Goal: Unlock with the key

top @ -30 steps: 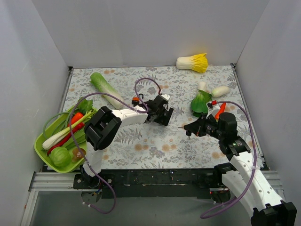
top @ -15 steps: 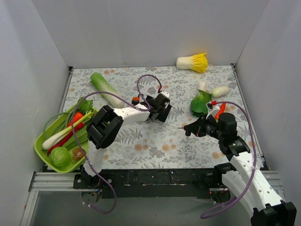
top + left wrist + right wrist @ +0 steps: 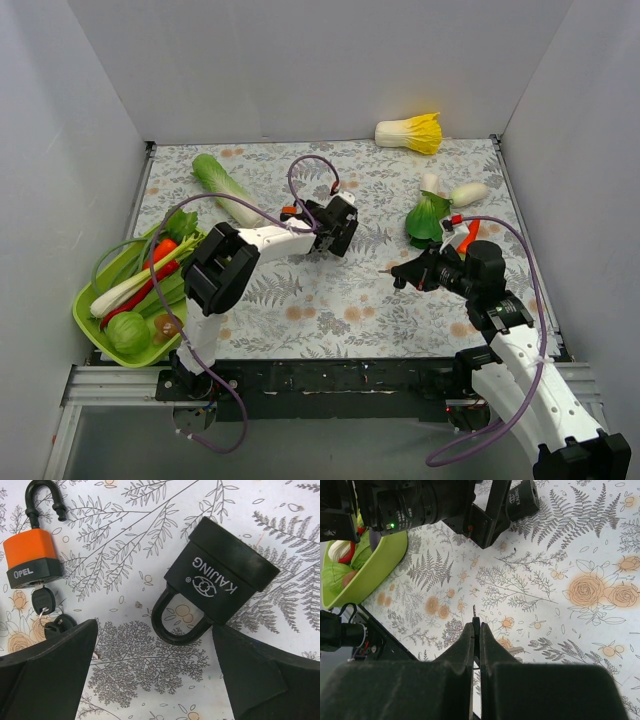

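A black padlock (image 3: pixel 220 577) marked KAIJING lies flat on the floral cloth, its shackle closed and pointing at my left gripper (image 3: pixel 155 670). That gripper is open and empty just above the cloth, and its right finger (image 3: pixel 260 675) is at the padlock's corner. An orange padlock (image 3: pixel 32 555) with its shackle open and a key (image 3: pixel 44 600) in it lies to the left. My right gripper (image 3: pixel 475 630) is shut on a small key (image 3: pixel 474 611) whose blade tip sticks out. It hovers right of the left gripper (image 3: pixel 335 228), apart from the black padlock (image 3: pixel 520 500).
A green tray (image 3: pixel 90 320) of vegetables sits at the left edge. A long green cabbage (image 3: pixel 225 188) lies back left, a yellow-white cabbage (image 3: pixel 410 132) at the back, and bok choy (image 3: pixel 428 215) and a white radish (image 3: pixel 468 193) at the right. White walls enclose the table.
My left gripper has moved a little toward the back of the table. My right gripper with the key has hardly moved.
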`<action>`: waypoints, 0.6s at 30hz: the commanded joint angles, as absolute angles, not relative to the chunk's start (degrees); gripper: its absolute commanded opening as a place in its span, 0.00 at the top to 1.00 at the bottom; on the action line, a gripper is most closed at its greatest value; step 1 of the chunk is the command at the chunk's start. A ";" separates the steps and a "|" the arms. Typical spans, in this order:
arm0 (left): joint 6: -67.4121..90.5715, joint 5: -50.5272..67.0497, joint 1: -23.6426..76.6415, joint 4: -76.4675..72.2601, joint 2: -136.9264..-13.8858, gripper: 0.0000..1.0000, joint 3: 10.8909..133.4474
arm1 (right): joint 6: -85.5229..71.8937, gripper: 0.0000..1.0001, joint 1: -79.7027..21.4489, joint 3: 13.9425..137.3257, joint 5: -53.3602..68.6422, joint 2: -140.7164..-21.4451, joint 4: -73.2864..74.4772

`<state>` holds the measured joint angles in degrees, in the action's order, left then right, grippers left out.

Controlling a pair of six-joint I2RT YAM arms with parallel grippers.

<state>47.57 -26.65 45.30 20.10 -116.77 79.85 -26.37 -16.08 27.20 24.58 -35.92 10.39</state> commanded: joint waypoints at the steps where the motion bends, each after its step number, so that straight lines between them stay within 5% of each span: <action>1: 46.41 -28.39 43.16 27.42 -116.90 0.02 77.43 | -26.19 0.99 -15.82 27.68 25.23 -36.30 8.17; 18: 47.55 -25.93 38.41 25.14 -115.66 0.02 76.46 | -26.46 0.99 -15.73 26.28 25.22 -35.59 8.26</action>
